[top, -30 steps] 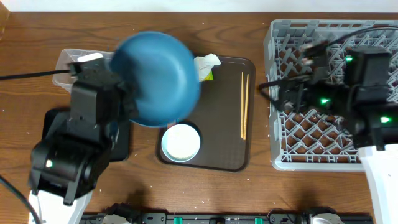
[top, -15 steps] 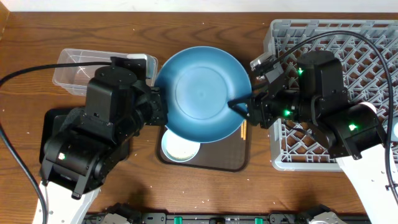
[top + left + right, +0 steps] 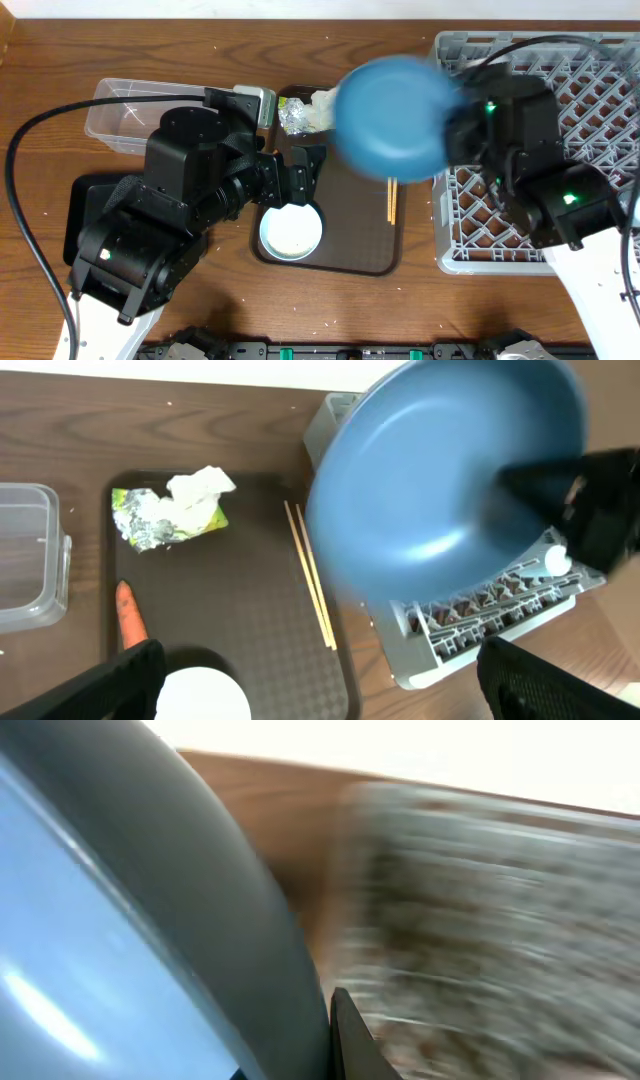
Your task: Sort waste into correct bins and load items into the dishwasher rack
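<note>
Blue bowl swung right, right arm gripping, left jaws spread

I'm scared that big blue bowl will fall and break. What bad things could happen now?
1. The right gripper seems to pinch the blue bowl only at its rim, and the bowl is blurred, likely from speed. It could slip and drop onto the chopsticks or the brown tray below.
2. The bowl hangs over the edge of the rack. It might knock the rack's wall instead of settling between the pegs.
</note>
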You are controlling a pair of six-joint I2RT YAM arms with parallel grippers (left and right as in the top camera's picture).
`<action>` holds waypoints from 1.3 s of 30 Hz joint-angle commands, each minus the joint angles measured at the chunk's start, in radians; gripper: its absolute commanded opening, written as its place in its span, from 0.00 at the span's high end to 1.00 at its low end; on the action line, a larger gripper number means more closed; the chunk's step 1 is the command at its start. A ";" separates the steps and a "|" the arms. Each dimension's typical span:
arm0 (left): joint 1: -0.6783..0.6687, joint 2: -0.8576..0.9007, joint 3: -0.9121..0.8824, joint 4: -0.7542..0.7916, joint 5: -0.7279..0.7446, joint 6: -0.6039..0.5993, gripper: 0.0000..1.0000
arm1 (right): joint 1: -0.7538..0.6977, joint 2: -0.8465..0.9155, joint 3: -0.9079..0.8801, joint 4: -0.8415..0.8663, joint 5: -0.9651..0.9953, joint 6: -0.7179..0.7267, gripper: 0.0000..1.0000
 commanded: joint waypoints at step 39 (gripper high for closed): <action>0.002 -0.005 0.010 -0.032 0.013 0.003 0.02 | -0.589 0.378 0.008 0.596 0.681 -0.373 0.99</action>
